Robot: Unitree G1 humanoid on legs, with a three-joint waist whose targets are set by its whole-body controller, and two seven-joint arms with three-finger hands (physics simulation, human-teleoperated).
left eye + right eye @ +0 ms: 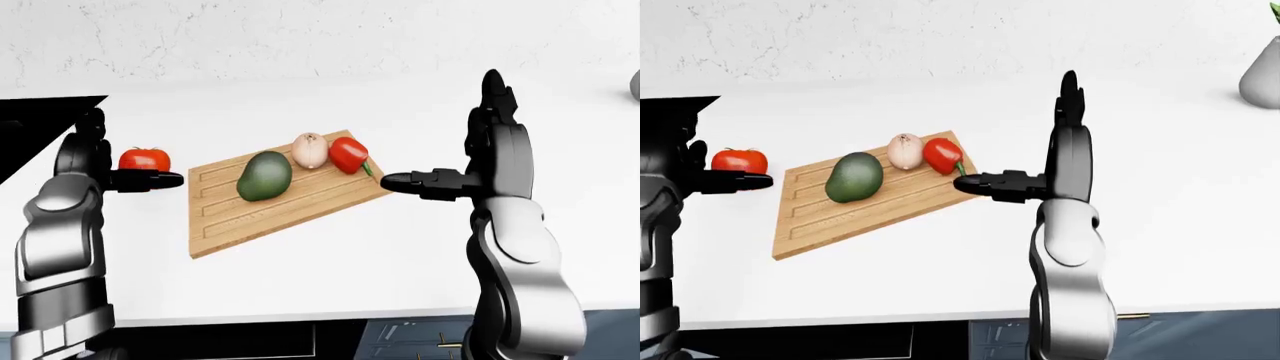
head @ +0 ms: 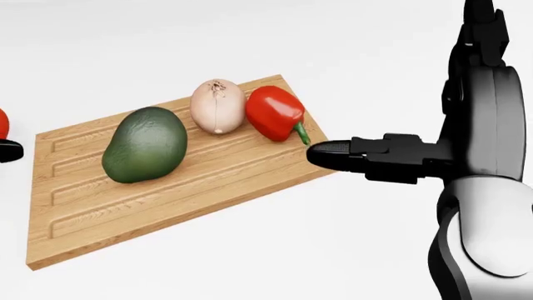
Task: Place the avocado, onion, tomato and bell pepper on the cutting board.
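Note:
A wooden cutting board [image 2: 167, 206] lies angled on the white counter. On it are a green avocado [image 2: 145, 145], a pale onion [image 2: 218, 106] and a red bell pepper [image 2: 273, 112] near the board's upper right corner. The red tomato [image 1: 144, 159] is off the board, to its left. My left hand [image 1: 135, 150] is open, one finger stretched out level just below the tomato and one pointing up; I cannot tell if it touches. My right hand [image 1: 440, 131] is open and empty, one fingertip [image 2: 325, 153] close to the pepper's stem at the board's right corner.
A flat black surface [image 1: 40, 124] is set into the counter at the far left. A grey vase [image 1: 1262, 75] stands at the far right. The counter's near edge [image 1: 300, 315] runs along the bottom, with dark blue cabinets [image 1: 420, 341] below.

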